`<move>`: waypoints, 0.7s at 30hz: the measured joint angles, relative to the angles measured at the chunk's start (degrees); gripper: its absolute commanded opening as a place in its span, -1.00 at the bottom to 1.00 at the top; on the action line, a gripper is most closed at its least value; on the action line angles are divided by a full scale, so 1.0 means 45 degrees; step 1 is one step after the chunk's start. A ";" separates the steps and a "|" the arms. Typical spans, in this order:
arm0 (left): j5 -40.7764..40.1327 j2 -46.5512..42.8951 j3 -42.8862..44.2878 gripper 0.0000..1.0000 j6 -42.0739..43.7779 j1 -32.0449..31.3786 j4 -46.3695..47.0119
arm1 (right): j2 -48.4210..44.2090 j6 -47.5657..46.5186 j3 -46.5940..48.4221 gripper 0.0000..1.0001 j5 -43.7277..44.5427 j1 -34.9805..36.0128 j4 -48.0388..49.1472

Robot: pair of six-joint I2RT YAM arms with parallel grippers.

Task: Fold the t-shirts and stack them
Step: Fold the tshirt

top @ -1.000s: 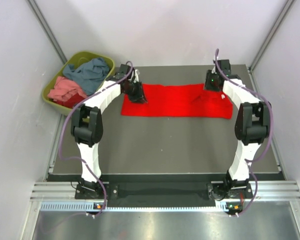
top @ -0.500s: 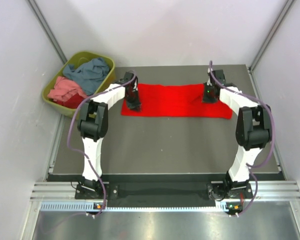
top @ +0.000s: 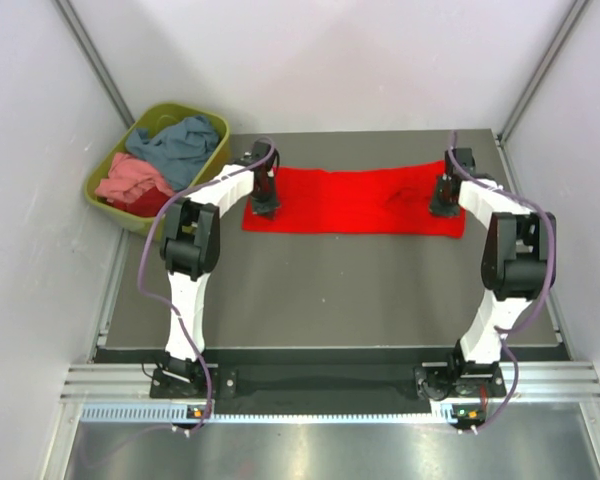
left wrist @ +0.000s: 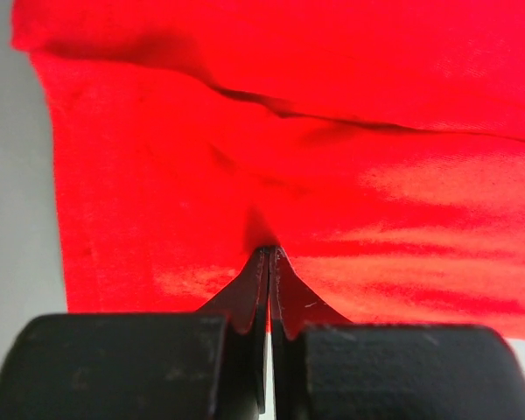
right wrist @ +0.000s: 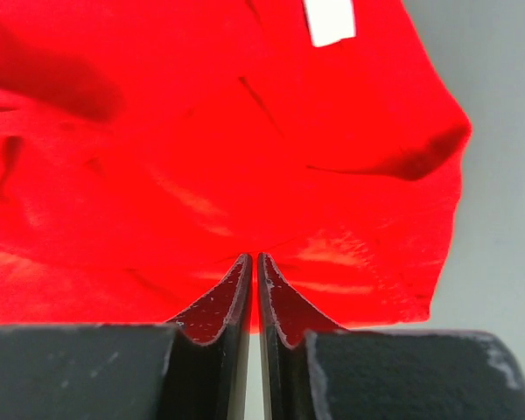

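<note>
A bright red t-shirt (top: 350,200) lies folded into a long flat strip across the far part of the table. My left gripper (top: 263,206) is down on its left end. In the left wrist view the jaws are shut (left wrist: 269,252) and pinch a small pucker of red cloth (left wrist: 350,131) near the shirt's left edge. My right gripper (top: 444,204) is down on the right end. In the right wrist view it is shut (right wrist: 252,256) on the red cloth (right wrist: 175,149), and the white neck label (right wrist: 329,19) lies beyond it.
An olive-green tub (top: 101,199) stands off the table's far left corner. It holds a slate blue-grey shirt (top: 180,145), a salmon pink one (top: 130,177) and a darker red one (top: 145,206). Dark grey tabletop (top: 330,290) lies in front of the red shirt.
My left gripper came down and toward me onto the shirt's left end. My right gripper moved right and toward me onto the right end. The shirt has kept its shape.
</note>
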 measured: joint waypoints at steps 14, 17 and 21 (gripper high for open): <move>-0.1103 -0.1734 -0.3007 -1.00 -0.0991 -0.0053 0.1593 | -0.0194 0.0602 -0.1569 -0.87 0.1020 -0.1015 -0.0044; -0.1229 -0.2346 -0.3973 -1.00 -0.1175 -0.0049 0.1953 | -0.0714 0.0675 -0.2259 -0.87 0.1127 -0.1248 0.0010; -0.1365 -0.2948 -0.4920 -1.00 -0.1341 -0.0049 0.2365 | -0.1088 0.0748 -0.2749 -0.87 0.1132 -0.1472 0.0155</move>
